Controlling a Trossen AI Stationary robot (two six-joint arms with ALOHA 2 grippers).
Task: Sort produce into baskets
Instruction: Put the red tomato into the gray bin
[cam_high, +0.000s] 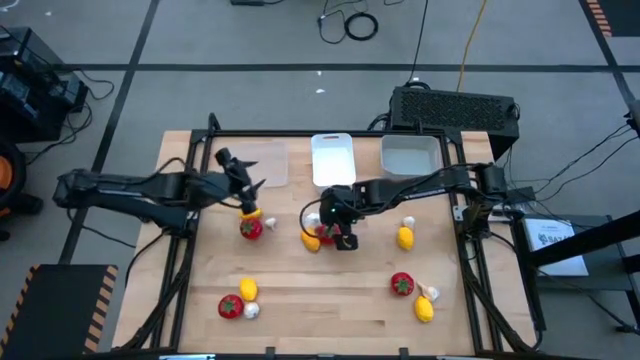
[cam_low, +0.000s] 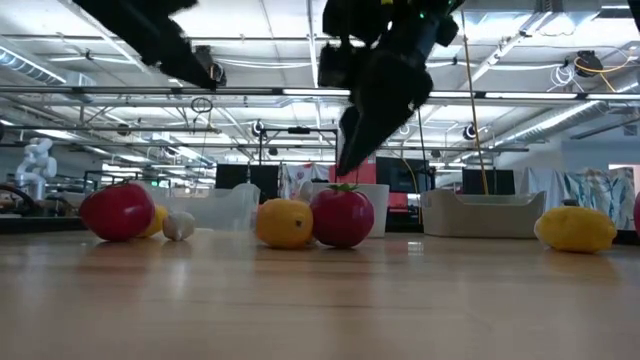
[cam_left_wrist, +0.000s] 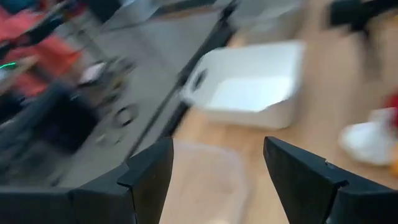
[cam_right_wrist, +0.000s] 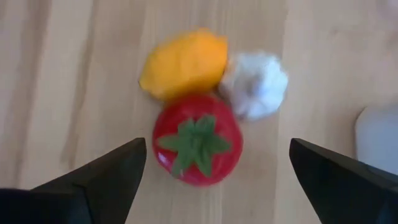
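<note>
Sorting barely begun: all three trays (cam_high: 409, 155) at twelve o'clock look empty, produce scattered on the counter (cam_high: 320, 290), right tool (cam_high: 340, 225) spread wide, empty, over the central tomato (cam_right_wrist: 196, 140), left tool (cam_high: 243, 187) also spread, empty, near ten o'clock.

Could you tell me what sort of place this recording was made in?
Most likely a robotics lab or open workshop hall. The wooden table stands on a grey floor strewn with cables, the low view shows exposed ceiling beams, and another pale robot figure stands in the background.
</note>
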